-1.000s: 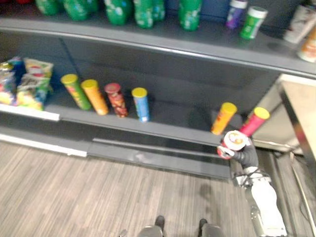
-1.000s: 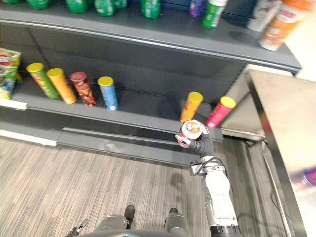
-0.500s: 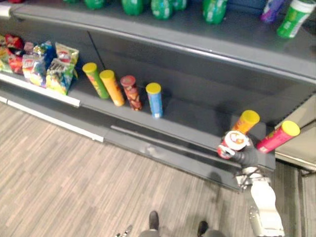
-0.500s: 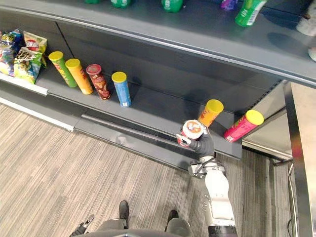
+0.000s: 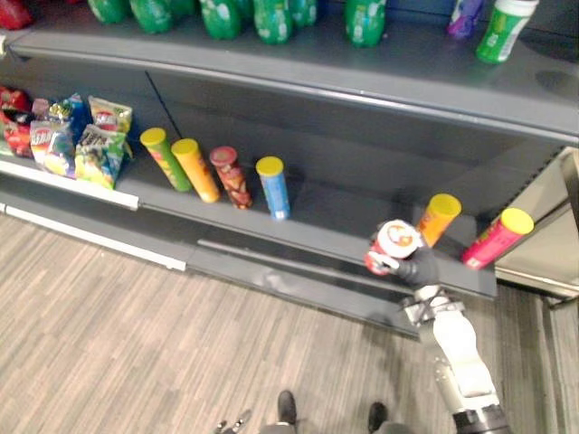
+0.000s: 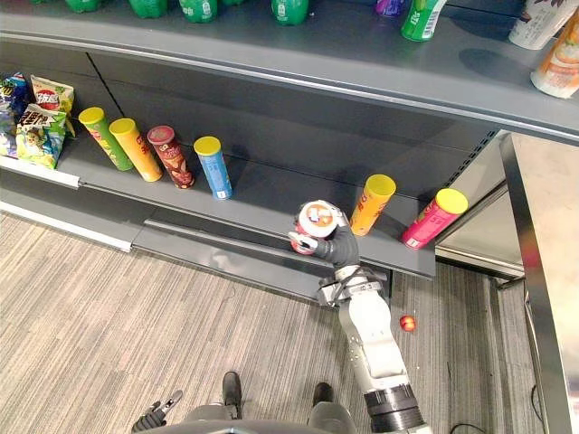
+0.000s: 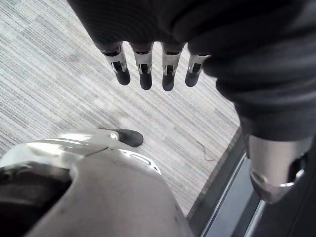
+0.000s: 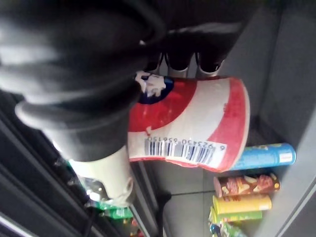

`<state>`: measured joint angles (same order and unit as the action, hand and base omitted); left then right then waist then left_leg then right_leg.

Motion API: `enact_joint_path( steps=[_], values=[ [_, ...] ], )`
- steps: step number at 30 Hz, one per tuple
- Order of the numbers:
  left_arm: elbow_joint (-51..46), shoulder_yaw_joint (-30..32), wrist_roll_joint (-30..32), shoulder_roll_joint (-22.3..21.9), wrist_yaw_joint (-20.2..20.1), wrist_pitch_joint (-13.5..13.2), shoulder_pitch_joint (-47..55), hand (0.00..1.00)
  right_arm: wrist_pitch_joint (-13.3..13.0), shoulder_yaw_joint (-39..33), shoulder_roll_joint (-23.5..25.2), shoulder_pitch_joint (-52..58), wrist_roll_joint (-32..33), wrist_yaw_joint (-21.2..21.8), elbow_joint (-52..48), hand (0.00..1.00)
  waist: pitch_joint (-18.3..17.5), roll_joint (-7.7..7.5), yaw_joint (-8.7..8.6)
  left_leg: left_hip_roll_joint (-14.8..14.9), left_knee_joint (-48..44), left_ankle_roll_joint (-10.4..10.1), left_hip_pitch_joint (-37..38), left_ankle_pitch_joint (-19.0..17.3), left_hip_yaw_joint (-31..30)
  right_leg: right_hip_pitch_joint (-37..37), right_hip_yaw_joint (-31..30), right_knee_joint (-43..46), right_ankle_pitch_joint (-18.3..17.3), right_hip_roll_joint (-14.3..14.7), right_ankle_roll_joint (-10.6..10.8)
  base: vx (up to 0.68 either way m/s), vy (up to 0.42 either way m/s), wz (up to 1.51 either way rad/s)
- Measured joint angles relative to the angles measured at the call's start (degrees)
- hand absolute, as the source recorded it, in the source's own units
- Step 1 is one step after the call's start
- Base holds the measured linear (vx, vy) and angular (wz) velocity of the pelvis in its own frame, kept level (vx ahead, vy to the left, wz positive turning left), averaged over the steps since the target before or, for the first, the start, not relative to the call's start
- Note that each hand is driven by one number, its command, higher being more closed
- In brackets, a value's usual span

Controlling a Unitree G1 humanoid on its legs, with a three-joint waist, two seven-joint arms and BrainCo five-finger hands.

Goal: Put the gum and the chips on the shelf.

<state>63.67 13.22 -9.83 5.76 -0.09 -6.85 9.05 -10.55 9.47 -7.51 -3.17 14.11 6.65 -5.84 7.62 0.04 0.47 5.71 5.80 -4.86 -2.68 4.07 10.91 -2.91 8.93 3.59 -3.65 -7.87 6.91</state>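
A red and white gum can (image 6: 317, 224) with a white lid is held tilted in my right hand (image 6: 343, 250), whose fingers are curled round it. It hangs over the front edge of the lower grey shelf (image 6: 271, 194), left of an orange tube (image 6: 372, 202). The right wrist view shows the can (image 8: 197, 123) from close, barcode outward, with the fingers (image 8: 177, 61) wrapped over it. A green and white canister (image 5: 500, 32) and a purple one (image 5: 465, 13) stand on the upper shelf (image 5: 407, 63). My left hand (image 7: 148, 69) hangs over the floor, fingers straight and holding nothing.
On the lower shelf stand green (image 5: 165, 158), orange (image 5: 196, 169), dark red (image 5: 231, 178) and blue (image 5: 273, 187) tubes, with a pink tube (image 5: 497, 237) at the right end. Chip bags (image 5: 90, 145) lie far left. Green bottles (image 5: 271, 18) line the upper shelf. A small red ball (image 6: 407, 323) lies on the floor.
The camera has shifted. My right hand with the can has moved a little left and up, away from the orange tube and closer over the lower shelf's front edge.
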Motion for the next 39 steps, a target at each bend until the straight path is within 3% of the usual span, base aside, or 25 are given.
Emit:
enact_joint_path(
  steps=[6, 11, 21, 25, 33, 39],
  values=[
    [0.28, -0.83, 1.48, 0.16, 0.27, 0.15, -0.32, 0.00, 0.54, 3.76, -3.29, -5.75, 2.50, 1.48, -1.39, 1.00, -1.37, -0.16, 1.35, 0.23, -0.04, 0.08, 0.22, 0.11, 0.52, 0.15, -0.83, -0.63, 0.75, 0.27, -0.35, 0.00, 0.000, -0.05],
    [1.59, -1.22, 1.66, 0.57, 0.34, 0.88, -0.30, 0.00, 0.60, 4.64, -4.64, -13.50, 4.44, 1.02, -3.21, 1.00, -2.62, -0.38, 1.30, 0.75, -0.01, 0.03, 0.83, 0.31, 0.94, 0.24, -1.69, -0.63, 1.19, 0.83, -0.65, -0.02, -0.008, -0.10],
    [2.02, -0.38, 1.61, 0.72, 1.02, 2.09, 1.15, 0.00, 0.66, 0.60, -9.43, -29.83, 4.43, -4.29, 0.90, 1.00, -3.76, -0.96, 1.63, 1.88, 0.02, 0.01, 1.62, 1.06, 2.13, 0.23, -3.18, -0.64, 2.16, 1.99, -1.19, -0.05, -0.004, -0.07],
    [2.06, 0.02, 1.97, 0.72, 1.05, 2.34, 2.40, 0.00, 1.14, -2.48, -13.76, -33.96, 4.37, -6.09, 3.18, 1.00, -3.94, -1.25, 1.85, 1.92, 0.05, -0.18, 1.65, 1.18, 2.21, 0.18, -3.22, -0.63, 2.33, 2.01, -1.01, -0.02, 0.004, -0.01],
    [2.02, -0.90, 2.15, 1.18, 0.71, 2.47, 2.28, 0.00, 3.96, -5.32, -18.07, -47.34, 3.97, -9.51, 19.51, 1.00, -3.97, -1.71, 1.90, 1.90, 0.07, -0.05, 0.79, 1.70, 1.90, 0.09, -2.87, -2.05, 3.35, 2.08, -0.96, 0.01, 0.002, 0.02],
    [2.03, -1.62, 2.00, 1.54, -0.20, 2.51, 2.04, 0.00, 5.77, -6.27, -18.26, -52.85, 3.60, -10.23, 28.34, 1.00, -4.01, -2.01, 2.14, 1.92, 0.07, 0.13, 0.83, 1.94, 2.28, 0.21, -3.03, -2.63, 4.04, 2.15, -1.13, 0.03, 0.003, -0.03]
  ],
)
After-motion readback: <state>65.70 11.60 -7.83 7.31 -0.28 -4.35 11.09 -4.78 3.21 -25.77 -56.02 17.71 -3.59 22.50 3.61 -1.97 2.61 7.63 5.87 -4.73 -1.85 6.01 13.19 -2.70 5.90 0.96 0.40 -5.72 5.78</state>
